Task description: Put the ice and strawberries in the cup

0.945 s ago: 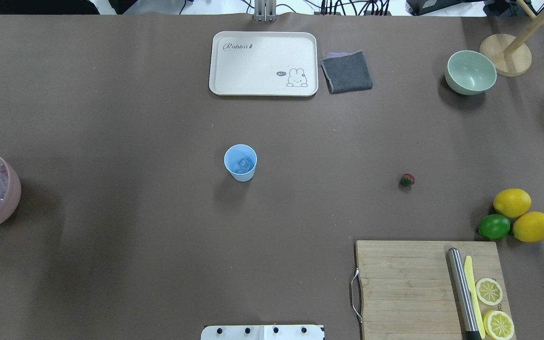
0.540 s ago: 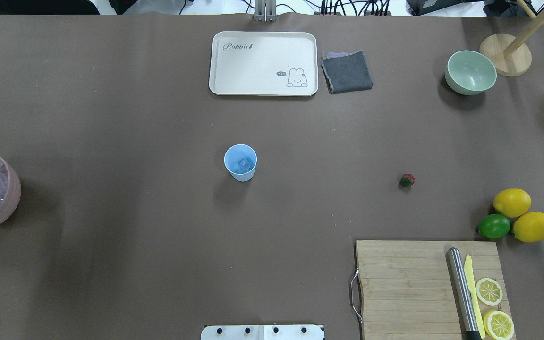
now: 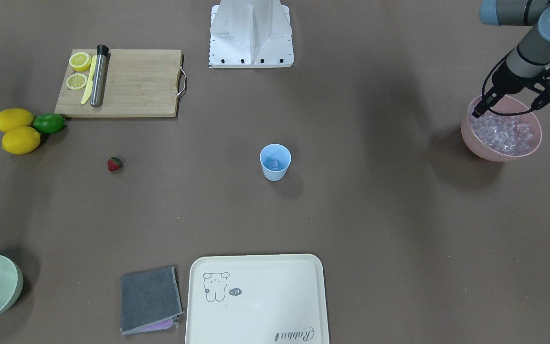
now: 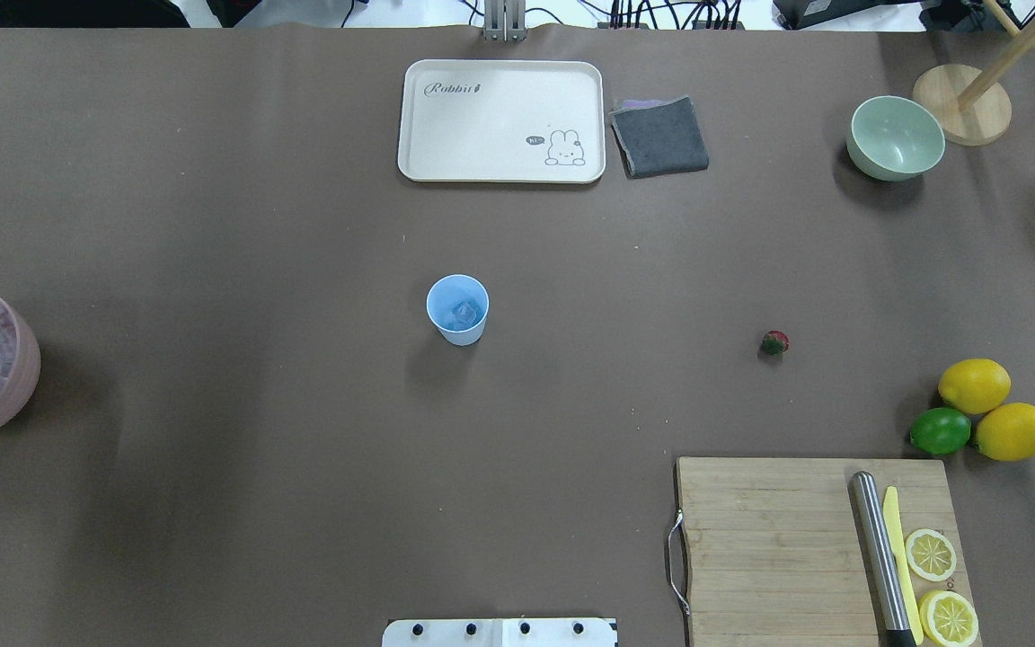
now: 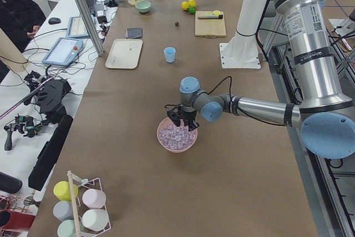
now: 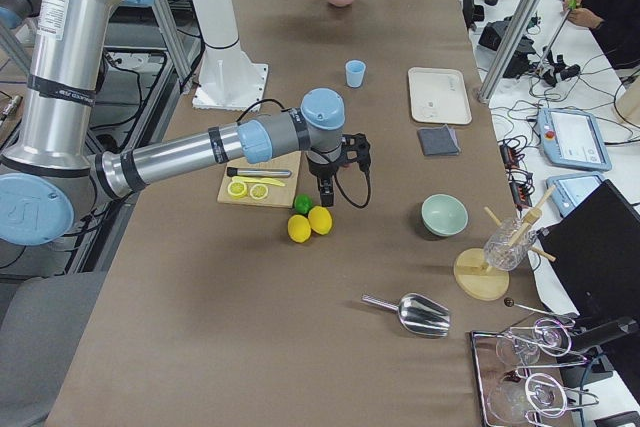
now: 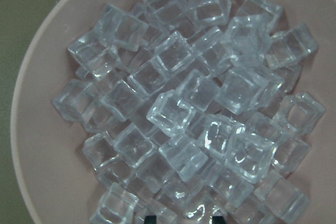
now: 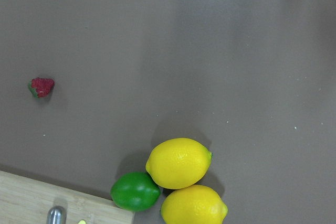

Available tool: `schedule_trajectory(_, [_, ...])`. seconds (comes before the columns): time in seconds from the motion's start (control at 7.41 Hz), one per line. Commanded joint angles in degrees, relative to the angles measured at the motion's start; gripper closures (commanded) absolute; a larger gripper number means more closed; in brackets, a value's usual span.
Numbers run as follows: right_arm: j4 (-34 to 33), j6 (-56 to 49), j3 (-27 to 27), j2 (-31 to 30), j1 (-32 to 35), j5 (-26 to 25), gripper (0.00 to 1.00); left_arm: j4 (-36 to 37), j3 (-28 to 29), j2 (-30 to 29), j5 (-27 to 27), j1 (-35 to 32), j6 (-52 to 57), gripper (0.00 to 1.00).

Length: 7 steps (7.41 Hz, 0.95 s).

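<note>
Ice [image 7: 173,114] fills pink bowl [image 7: 42,171]; left tool [image 7: 185,217] hangs directly above, jaws apart, empty.

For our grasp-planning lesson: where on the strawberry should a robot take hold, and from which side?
Probably pinch the strawberry across its red body at the widest part, coming straight down: it lies on its side on the table, cap pointing sideways, nothing close beside it.

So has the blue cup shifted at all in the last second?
No. In the overhead view the cup sits in the same spot, on the near side of the rabbit tray, with ice inside it.
</note>
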Motion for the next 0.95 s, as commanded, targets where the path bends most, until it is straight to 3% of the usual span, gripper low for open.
schedule_trajectory(0.0, [0.00,0.00,-0.03,-0.10,0.08,0.00,0.00,0.00,-0.20,-0.59,0.01,0.12,-1.46,0.68])
schedule_trajectory(0.14, [-0.09,0.00,-0.03,-0.19,0.08,0.00,0.00,0.00,-0.47,-0.60,0.01,0.13,-1.99,0.88])
schedule_trajectory(0.27, [-0.09,0.00,0.06,-0.45,0.08,0.00,0.00,0.00,-0.47,-0.60,0.01,0.13,-2.00,1.00])
schedule_trajectory(0.81, [-0.09,0.00,-0.03,-0.54,-0.01,0.00,0.00,0.18,-0.82,0.01,-0.96,-1.54,1.75,1.00])
